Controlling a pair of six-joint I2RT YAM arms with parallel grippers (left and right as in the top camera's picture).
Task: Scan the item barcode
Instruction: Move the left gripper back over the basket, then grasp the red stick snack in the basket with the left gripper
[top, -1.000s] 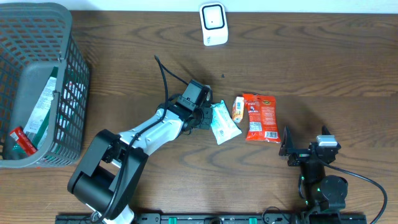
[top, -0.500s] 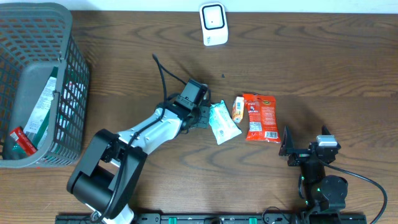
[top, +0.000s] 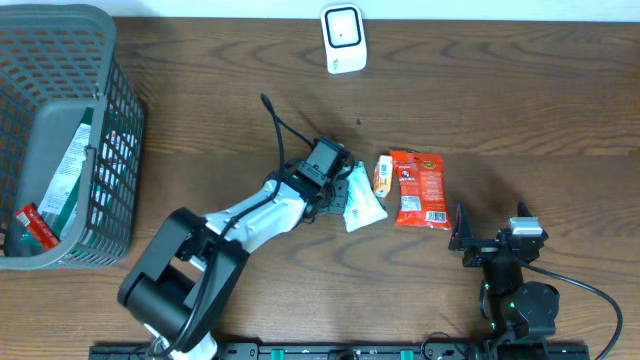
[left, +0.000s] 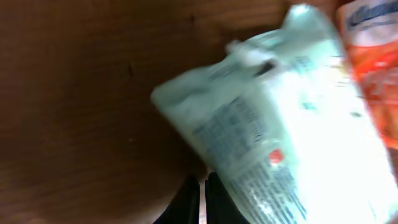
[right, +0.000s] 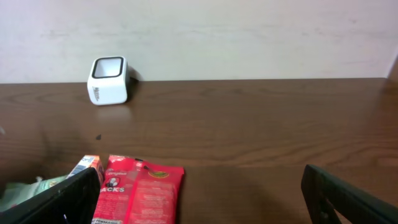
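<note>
A pale green printed packet lies mid-table and fills the right half of the left wrist view, blurred. My left gripper is at its left edge with the jaws shut; a thin pale strip of the packet shows between them. The white scanner stands upright at the table's far edge. My right gripper rests open near the front right, nothing between its fingers. A barcode is visible on the red snack packet in the overhead view.
A red snack packet and a small orange box lie just right of the green packet. A grey mesh basket holding several packets stands at the far left.
The left gripper closed fully, then shifted right over the green packet's left edge. The packet has turned slightly. The right arm has not moved.
</note>
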